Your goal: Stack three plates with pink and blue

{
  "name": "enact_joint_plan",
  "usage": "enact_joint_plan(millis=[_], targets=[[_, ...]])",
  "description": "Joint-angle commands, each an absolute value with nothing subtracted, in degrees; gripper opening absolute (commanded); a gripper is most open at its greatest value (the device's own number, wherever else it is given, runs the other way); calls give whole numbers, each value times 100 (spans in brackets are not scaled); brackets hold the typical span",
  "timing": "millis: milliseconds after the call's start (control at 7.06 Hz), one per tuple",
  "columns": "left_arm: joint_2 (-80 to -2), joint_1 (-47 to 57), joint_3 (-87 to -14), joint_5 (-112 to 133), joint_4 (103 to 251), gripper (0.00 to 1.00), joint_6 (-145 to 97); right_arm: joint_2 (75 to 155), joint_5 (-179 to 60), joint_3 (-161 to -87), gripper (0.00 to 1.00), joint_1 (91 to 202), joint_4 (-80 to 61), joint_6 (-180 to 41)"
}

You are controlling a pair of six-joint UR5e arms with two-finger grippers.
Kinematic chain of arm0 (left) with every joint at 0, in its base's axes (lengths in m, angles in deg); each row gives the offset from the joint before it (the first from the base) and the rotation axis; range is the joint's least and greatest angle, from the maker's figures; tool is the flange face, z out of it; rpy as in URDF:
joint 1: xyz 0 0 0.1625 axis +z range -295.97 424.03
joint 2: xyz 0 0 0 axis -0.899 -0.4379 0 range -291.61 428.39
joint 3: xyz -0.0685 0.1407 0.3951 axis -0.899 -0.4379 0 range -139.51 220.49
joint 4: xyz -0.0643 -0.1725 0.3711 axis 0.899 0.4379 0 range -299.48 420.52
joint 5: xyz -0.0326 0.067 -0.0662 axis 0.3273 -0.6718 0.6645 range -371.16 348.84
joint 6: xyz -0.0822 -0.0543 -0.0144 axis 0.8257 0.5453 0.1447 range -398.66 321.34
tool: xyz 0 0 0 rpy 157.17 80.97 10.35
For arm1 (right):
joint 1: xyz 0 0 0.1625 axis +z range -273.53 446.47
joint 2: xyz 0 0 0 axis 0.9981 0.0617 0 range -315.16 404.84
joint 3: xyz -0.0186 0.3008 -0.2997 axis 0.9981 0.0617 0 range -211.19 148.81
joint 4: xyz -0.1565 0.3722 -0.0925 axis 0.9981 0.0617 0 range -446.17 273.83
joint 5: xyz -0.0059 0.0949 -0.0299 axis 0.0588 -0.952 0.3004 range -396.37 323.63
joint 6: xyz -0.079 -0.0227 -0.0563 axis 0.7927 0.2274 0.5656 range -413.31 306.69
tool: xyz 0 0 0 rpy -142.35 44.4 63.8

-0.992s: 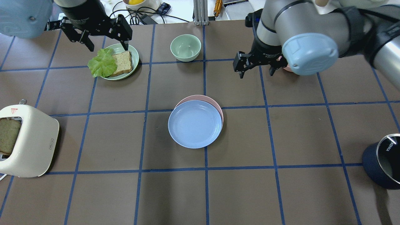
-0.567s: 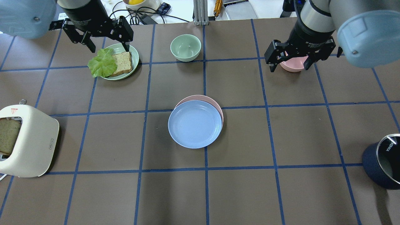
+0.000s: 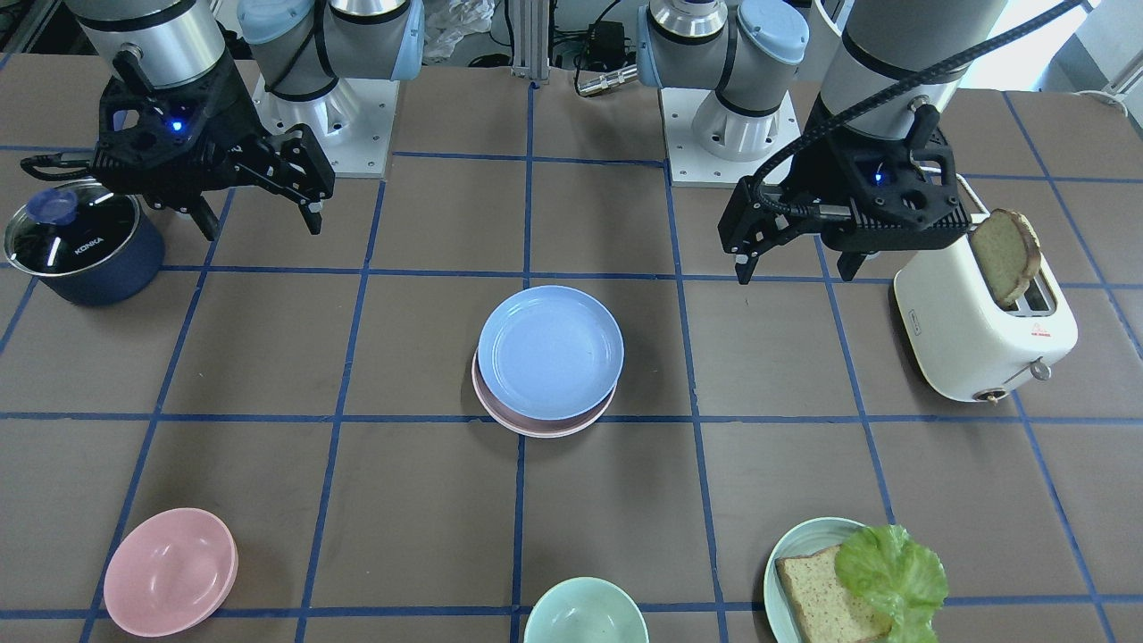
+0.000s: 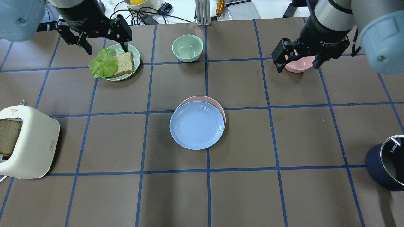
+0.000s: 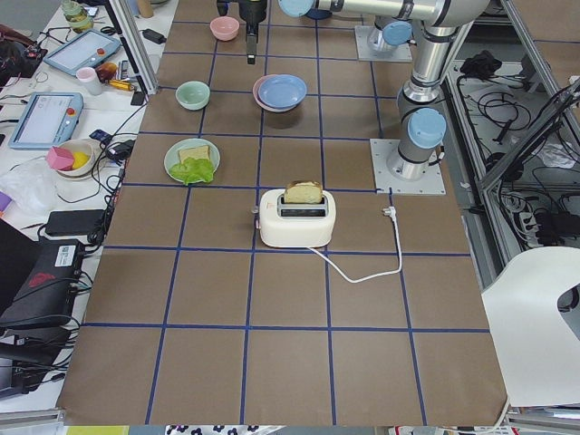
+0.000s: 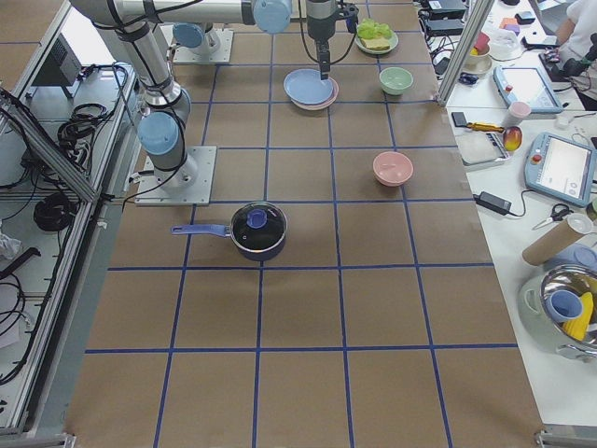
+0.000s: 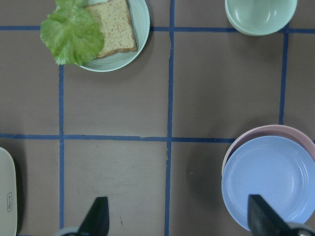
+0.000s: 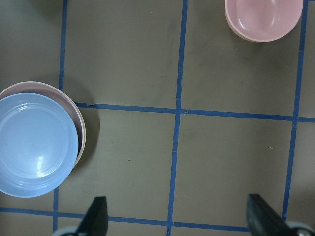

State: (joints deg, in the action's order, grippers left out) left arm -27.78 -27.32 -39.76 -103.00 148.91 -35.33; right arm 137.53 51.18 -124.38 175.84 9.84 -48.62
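Your blue plate (image 4: 196, 125) sits on the pink plate (image 4: 202, 98), midway between the left gripper (image 4: 107, 49) and the right gripper (image 4: 297, 67), both spread and empty; the cream plate is possibly hidden beneath.

The left arm (image 3: 902, 45) and right arm (image 3: 147, 27) are silver-grey tubes with pale blue joint caps (image 3: 772, 27). The left claw (image 3: 795, 268) and right claw (image 3: 262, 228) are black, each showing a blue light (image 3: 176, 125). A braided black cable (image 3: 893, 85) reaches the left one.

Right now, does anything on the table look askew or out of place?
Only the stack: the light blue round plastic plate sits off-centre on the pale pink plate, leaving a pink crescent on the side away from the robot. The green lettuce leaf overhangs the pale green plate at its rim. Nothing spilled or damaged.
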Motion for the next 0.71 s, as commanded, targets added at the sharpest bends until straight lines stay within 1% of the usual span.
enact_joint_plan(millis=[0, 567], targets=[[-2837, -2738, -3975, -10266, 14912, 100, -3523, 13756, 5126, -12462, 100, 17585, 1007, -4857], [-2821, -2738, -3975, -10257, 14964, 100, -3497, 13756, 5117, -12471, 100, 17585, 1025, -4865]])
